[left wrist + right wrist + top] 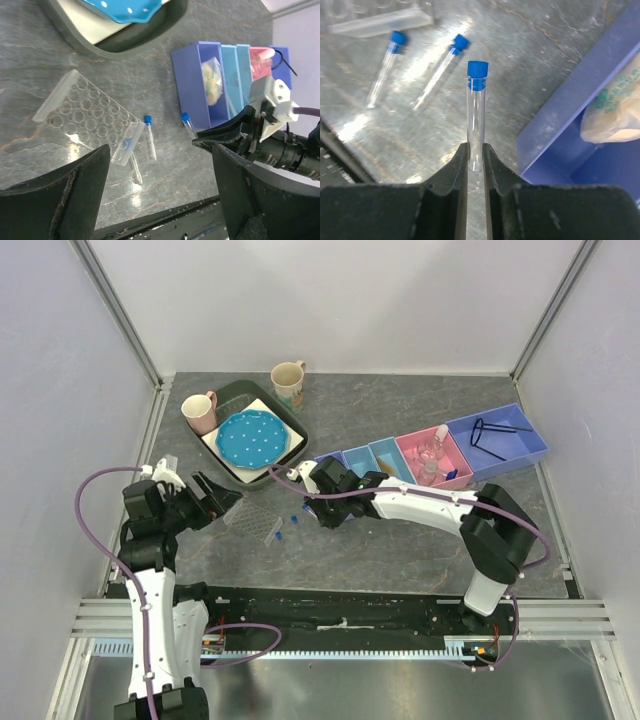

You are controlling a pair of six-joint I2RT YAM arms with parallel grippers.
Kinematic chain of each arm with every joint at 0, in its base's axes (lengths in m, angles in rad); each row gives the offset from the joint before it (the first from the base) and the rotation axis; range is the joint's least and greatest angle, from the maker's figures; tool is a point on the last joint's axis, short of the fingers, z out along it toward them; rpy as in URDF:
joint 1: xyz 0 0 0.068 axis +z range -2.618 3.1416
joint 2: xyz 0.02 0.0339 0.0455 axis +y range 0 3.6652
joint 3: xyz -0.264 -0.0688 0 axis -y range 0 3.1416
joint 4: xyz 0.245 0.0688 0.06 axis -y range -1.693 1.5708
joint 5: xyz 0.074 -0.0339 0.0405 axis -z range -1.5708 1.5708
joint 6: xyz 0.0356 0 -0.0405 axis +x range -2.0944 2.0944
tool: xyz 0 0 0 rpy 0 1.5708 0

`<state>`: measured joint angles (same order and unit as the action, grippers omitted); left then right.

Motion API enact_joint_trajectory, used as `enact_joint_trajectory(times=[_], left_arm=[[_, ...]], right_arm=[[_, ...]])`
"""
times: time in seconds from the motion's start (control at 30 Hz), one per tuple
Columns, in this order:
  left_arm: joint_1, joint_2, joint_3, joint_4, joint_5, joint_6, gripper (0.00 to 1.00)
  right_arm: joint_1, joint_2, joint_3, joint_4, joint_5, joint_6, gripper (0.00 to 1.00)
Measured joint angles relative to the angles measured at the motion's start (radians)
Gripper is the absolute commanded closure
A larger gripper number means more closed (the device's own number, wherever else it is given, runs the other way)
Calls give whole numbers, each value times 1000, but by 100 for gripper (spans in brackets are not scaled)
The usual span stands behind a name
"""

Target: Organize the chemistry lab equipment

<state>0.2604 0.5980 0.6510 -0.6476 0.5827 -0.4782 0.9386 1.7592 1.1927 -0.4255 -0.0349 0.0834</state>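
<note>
My right gripper (476, 155) is shut on the lower end of a clear test tube with a blue cap (476, 107), held just above the table beside the dark blue bin (570, 130). It also shows in the top view (303, 504) and the left wrist view (225, 135). Two more blue-capped tubes (442, 70) (387, 65) lie on the table near the clear tube rack (85, 117), one with its cap at the rack's edge. My left gripper (215, 498) is open and empty, hovering just left of the rack (250, 518).
A row of bins stands at the right: dark blue with a plastic bag (212, 82), light blue (385, 455), pink with glassware (430, 455), and a large blue one (497, 440). A dark tray (298, 430) with a blue plate (250, 438) and two mugs (199, 412) (289, 383) sits at the back.
</note>
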Motion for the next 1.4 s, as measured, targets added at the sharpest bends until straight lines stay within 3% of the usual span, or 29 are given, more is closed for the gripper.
enact_joint_trajectory(times=[0.3,0.5,0.63,0.77,1.13,1.4], left_arm=[[-74,17,-182,189,215,-176,15],[-311,-6,-312,401,175,-410,18],[-458,32,-356,545,117,-535,29],[-523,97,-359,631,58,-599,40],[-590,150,-359,681,-6,-638,58],[-594,134,-359,668,-8,-637,77]], right_arm=[[0,-129,-56,47,-238,-12,89],[0,-143,-57,63,-376,-24,89],[0,-149,-57,66,-443,-28,89],[0,-158,-57,68,-477,-32,89],[0,-159,-58,69,-499,-39,89],[0,-159,-58,70,-501,-47,89]])
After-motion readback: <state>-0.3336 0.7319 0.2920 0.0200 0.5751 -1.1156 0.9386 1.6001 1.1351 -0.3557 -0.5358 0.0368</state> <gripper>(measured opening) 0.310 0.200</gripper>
